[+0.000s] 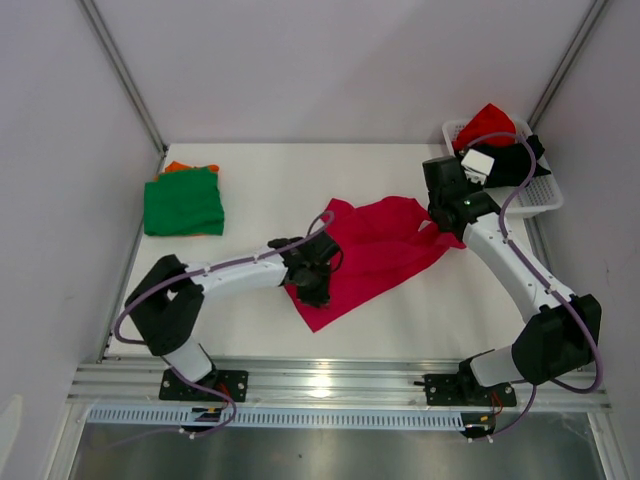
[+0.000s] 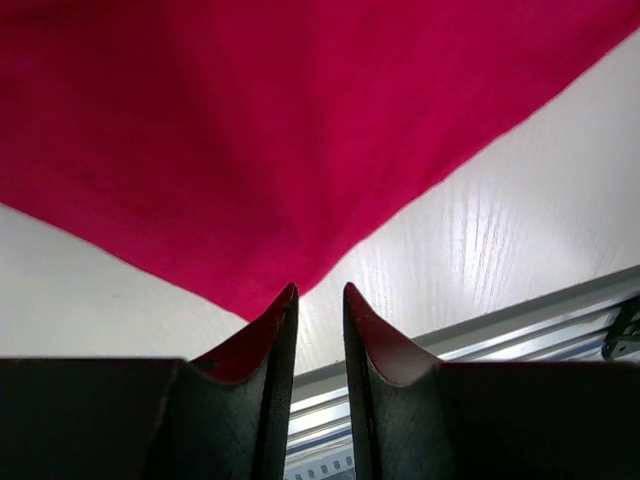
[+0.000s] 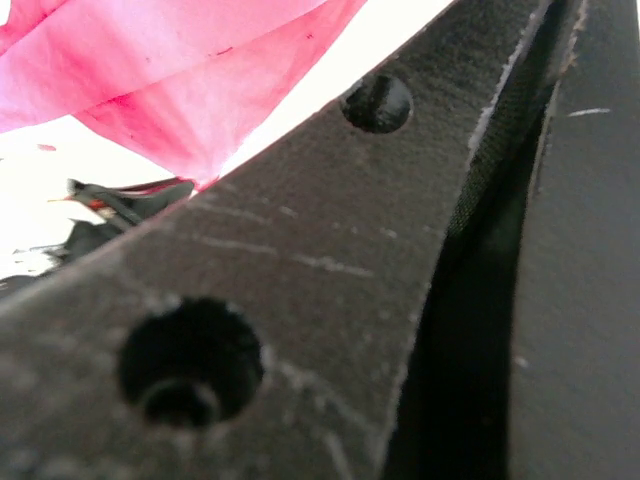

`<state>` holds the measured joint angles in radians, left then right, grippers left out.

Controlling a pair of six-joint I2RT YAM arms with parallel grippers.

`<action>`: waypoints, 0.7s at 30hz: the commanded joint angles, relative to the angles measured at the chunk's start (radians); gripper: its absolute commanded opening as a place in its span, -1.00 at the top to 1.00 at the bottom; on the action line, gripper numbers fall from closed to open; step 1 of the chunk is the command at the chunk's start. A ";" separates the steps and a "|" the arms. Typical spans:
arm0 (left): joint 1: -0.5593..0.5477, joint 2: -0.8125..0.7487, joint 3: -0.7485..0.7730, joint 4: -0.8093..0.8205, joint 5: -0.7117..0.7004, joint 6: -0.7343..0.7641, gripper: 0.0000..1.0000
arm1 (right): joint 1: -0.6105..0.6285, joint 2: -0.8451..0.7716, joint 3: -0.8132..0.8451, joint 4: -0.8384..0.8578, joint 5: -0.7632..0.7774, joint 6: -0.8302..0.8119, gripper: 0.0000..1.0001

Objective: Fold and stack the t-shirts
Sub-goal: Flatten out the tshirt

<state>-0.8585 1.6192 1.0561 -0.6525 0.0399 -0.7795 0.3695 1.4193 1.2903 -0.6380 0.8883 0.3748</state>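
Two arms work on the magenta t-shirt (image 1: pixel 380 250), which lies rumpled and skewed mid-table (image 1: pixel 300 190) in the top view. A folded green t-shirt (image 1: pixel 183 203) rests on an orange t-shirt (image 1: pixel 178 167) at far left. The left arm stretches low across, with the left pincer (image 1: pixel 318 280) at the shirt's near corner. The right arm bends inward, with the right pincer (image 1: pixel 447 228) at the cloth's right edge.

In the left wrist view, the left pincer (image 2: pixel 320 292) stands narrowly apart and holds nothing. The shirt's corner lies just beyond its tips. A good regrasp likely means sliding forward and catching that corner fully before pulling taut.

In the right wrist view, the right pincer (image 3: pixel 540 80) is clamped and seemingly pinches the lifted pink cloth (image 3: pixel 180 80).
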 commanded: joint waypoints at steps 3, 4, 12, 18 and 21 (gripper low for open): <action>-0.091 0.085 0.028 0.034 0.080 -0.047 0.44 | 0.009 0.006 -0.022 -0.012 -0.006 0.033 1.00; -0.097 0.094 0.038 0.031 0.081 -0.049 0.45 | 0.011 0.006 -0.029 -0.011 -0.006 0.038 1.00; -0.114 0.110 0.038 0.022 0.077 -0.064 0.45 | 0.011 -0.003 -0.042 -0.020 0.001 0.032 1.00; -0.114 0.081 0.054 0.008 0.051 -0.050 0.46 | 0.011 -0.011 -0.043 -0.012 0.003 0.024 1.00; -0.114 0.068 0.094 -0.053 -0.030 -0.033 0.45 | 0.011 -0.008 -0.040 -0.011 -0.002 0.027 1.00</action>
<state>-0.9684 1.7294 1.0801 -0.6582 0.0868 -0.8200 0.3775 1.4303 1.2453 -0.6601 0.8806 0.3992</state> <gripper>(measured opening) 0.275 0.007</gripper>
